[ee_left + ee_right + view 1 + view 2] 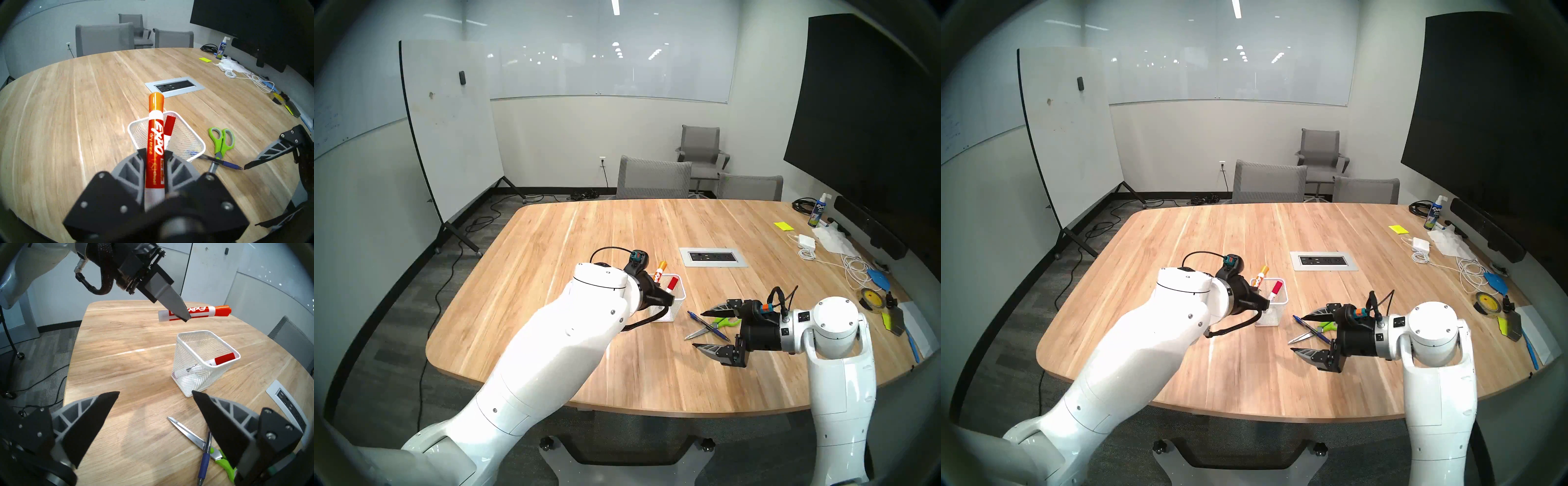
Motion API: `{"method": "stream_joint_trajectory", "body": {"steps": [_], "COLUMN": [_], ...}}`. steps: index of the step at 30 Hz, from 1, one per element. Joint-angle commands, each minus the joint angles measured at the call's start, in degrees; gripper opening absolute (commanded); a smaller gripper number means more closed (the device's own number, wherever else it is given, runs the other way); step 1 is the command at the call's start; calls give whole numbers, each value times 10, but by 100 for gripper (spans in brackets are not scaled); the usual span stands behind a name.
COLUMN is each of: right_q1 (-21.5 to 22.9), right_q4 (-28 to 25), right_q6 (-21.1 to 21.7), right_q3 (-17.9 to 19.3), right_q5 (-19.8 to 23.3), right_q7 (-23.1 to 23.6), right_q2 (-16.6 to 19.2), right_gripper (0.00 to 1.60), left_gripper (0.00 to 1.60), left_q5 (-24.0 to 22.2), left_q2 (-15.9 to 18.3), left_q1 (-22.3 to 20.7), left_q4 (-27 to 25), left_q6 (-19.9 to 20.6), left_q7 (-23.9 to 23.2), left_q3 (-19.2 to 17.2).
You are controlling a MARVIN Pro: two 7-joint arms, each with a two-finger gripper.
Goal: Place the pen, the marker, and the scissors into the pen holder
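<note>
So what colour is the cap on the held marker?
Orange; the held marker's cap shows best in the left wrist view.

Spray bottle [816, 212], charger [806, 241], perhaps tape [870, 298].

Left end effector [1263, 303] has the orange marker [1262, 275] right over the pen holder [1271, 314]; scissors [1309, 334] and pen [1310, 328] lie crossed just beside the wide-open right end effector [1302, 334].

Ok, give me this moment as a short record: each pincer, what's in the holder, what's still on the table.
left pincer: shut on orange marker, held above the pen holder
right pincer: open, empty, above the table
in holder: red marker
on table: scissors, with the pen lying across the blades
</note>
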Motion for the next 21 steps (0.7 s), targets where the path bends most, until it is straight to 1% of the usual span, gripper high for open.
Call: {"method": "stream_joint_trajectory", "body": {"steps": [1, 5, 8, 11, 17, 21], "right_q1": [4, 4, 4, 4, 4, 4], "right_q4": [-8, -8, -8, -8, -8, -8], "right_q6": [0, 0, 0, 0, 0, 0], "right_q3": [1, 1, 1, 1, 1, 1], "right_q5": [3, 3, 3, 3, 3, 3], "right_q7": [0, 0, 0, 0, 0, 0], "right_q2": [1, 1, 1, 1, 1, 1], "right_gripper": [160, 160, 160, 160, 160, 160], "left_gripper": [0, 0, 0, 0, 0, 0], "left_q5": [2, 9, 14, 22, 39, 49], "left_q2": [29, 57, 73, 98, 139, 162], "left_q1": [-17, -20, -15, -8, 4, 8], "left_q4": [-24, -29, -39, -52, -77, -81], "left_q6": [-5, -23, -33, -46, -82, -110], "left_q7": [-48, -81, -94, -112, -146, -175], "left_q3": [25, 37, 38, 41, 49, 55]}}
